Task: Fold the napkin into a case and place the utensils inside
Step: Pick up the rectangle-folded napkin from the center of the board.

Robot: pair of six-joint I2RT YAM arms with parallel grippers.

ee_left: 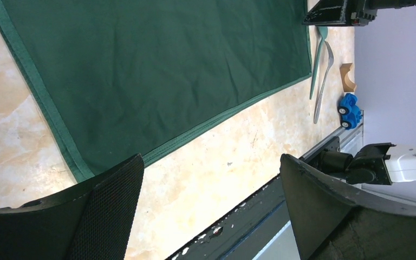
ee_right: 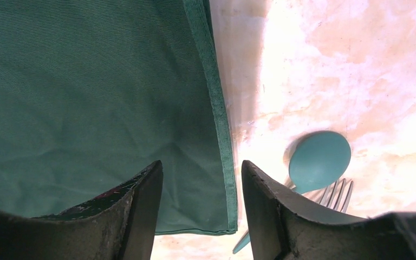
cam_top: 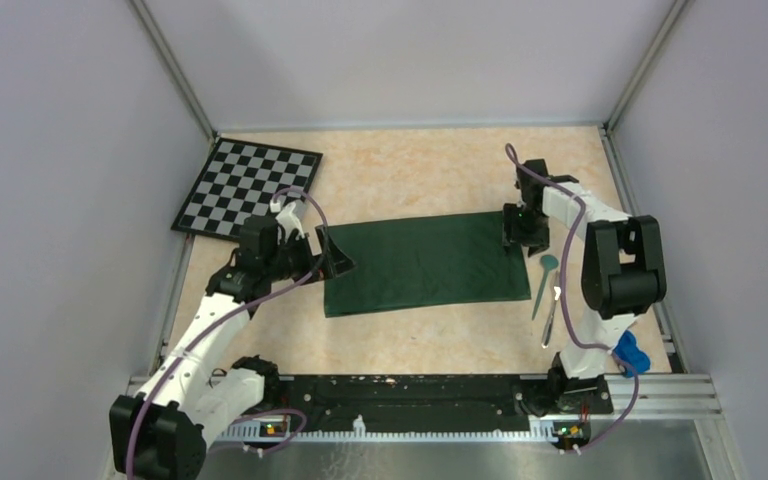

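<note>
napkin (cam_top: 420,262) plain, flat; utensils (cam_top: 548,264) just beside it

Enclosed work cell, seen from above. A beige marbled tabletop (cam_top: 420,170) is bounded by three plain, pale lavender-grey panels: the back wall (cam_top: 400,60), left wall (cam_top: 50,200) and right wall (cam_top: 740,150). Aluminium corner posts (cam_top: 175,70) rise at the two far corners. A black rail (cam_top: 410,395) runs along the near edge, with bare sheet metal (cam_top: 460,460) beyond it. Lighting is soft and even.
</note>
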